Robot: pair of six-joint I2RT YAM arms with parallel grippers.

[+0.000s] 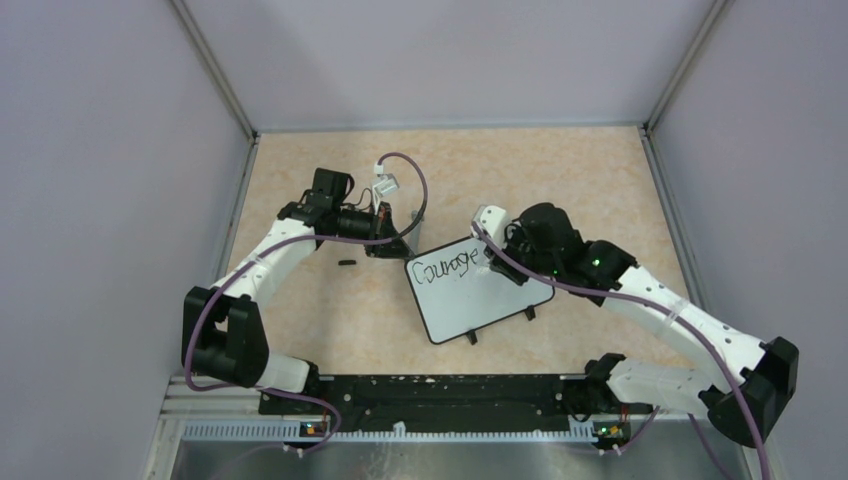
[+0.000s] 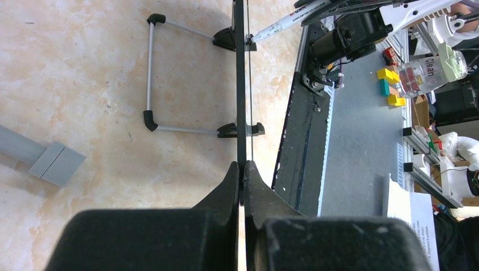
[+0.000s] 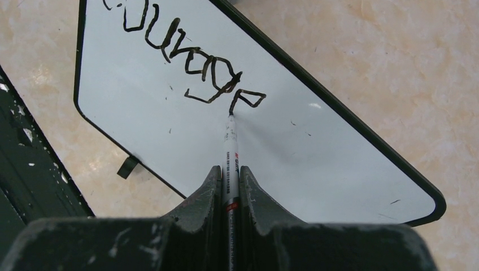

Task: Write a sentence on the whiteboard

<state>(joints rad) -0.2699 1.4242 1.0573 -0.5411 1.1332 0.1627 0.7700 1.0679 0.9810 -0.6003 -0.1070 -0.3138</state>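
The whiteboard (image 1: 490,300) stands tilted on its small black feet at the table's middle. Black marker writing (image 1: 447,267) along its upper edge reads "Courage" (image 3: 192,62). My right gripper (image 3: 230,169) is shut on a white marker (image 3: 230,148), whose tip touches the whiteboard (image 3: 316,158) at the foot of the last letter. My left gripper (image 2: 243,166) is shut on the whiteboard's thin black rim (image 2: 241,84), seen edge-on. In the top view the left gripper (image 1: 398,246) sits at the board's far left corner and the right gripper (image 1: 497,256) over its upper edge.
A small black cap (image 1: 347,263) lies on the table left of the board. A grey block (image 2: 53,162) lies behind the board, near its wire stand (image 2: 150,73). The black base rail (image 1: 430,392) runs along the near edge. Grey walls enclose three sides.
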